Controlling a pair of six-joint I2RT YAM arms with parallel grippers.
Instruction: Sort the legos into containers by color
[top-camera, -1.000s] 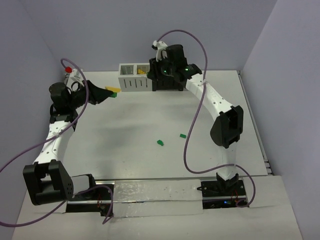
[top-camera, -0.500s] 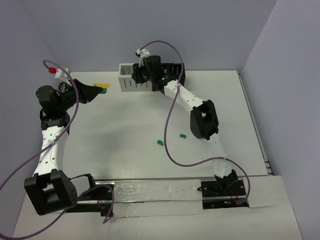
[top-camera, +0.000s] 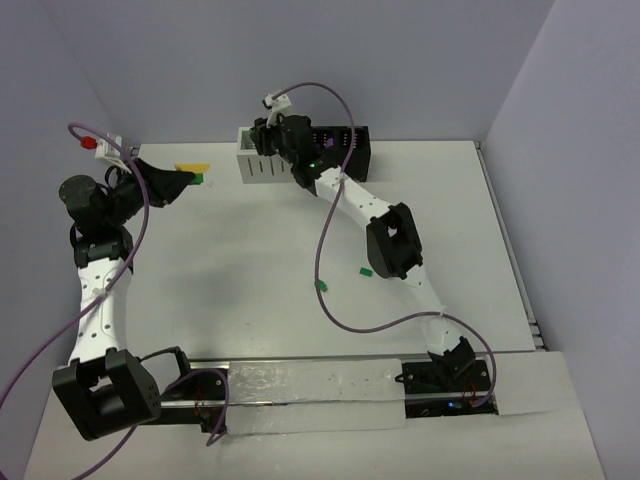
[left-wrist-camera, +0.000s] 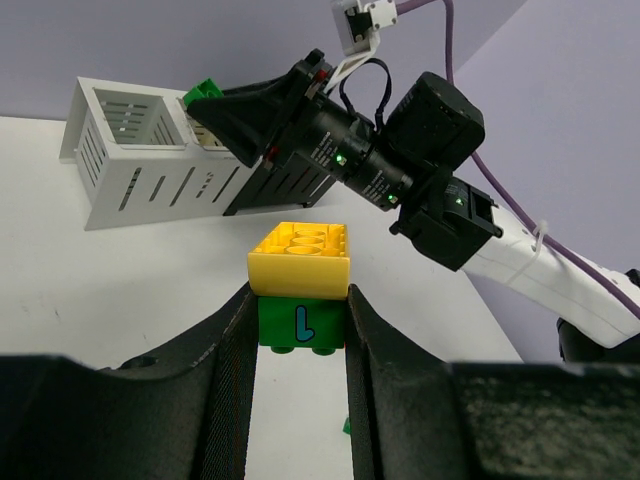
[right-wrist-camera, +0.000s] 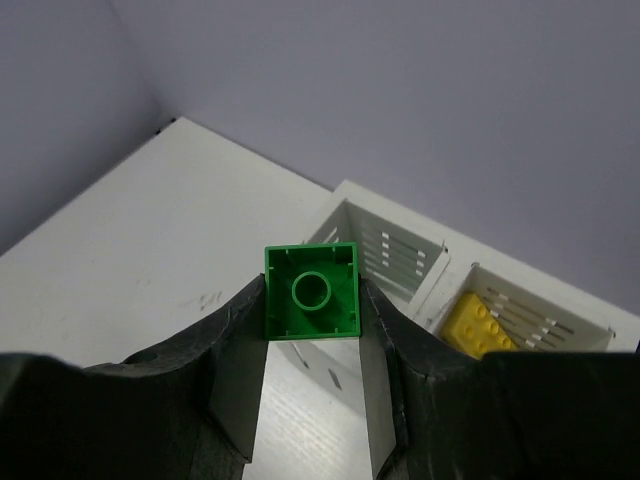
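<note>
Two loose green legos (top-camera: 321, 286) lie nearest the arm bases on the tabletop (top-camera: 250, 260), a little apart. The right arm's purple cable (top-camera: 325, 250) is draped close above one of them. A wide swing of that arm could, I judge, drag the cable across and flick that lego away.

Farther back on the left, the left gripper (left-wrist-camera: 298, 310) is clamped on a two-brick stack. A green brick (left-wrist-camera: 300, 322) sits between the fingers with a yellow brick (left-wrist-camera: 300, 255) pressed on top (above the fingertips, untouched by them). It hangs over the tabletop to the left of the bins. Dropped whole, the stack would put one colour in the wrong compartment. Pulling it apart could also twist the green brick out of the grip.

Farthest off, the right gripper (right-wrist-camera: 310, 312) pinches a single green lego (right-wrist-camera: 311, 290) above the white bin (right-wrist-camera: 395, 245). It seems to hang over the front edge of the left compartment, which looks empty, rather than over its middle. Let go here, it may strike the rim and bounce to the tabletop. If it drifts right, it joins the yellow lego (right-wrist-camera: 478, 325) next door. The black bin (top-camera: 352, 150) adjoins on the right (something purple discernible inside).
</note>
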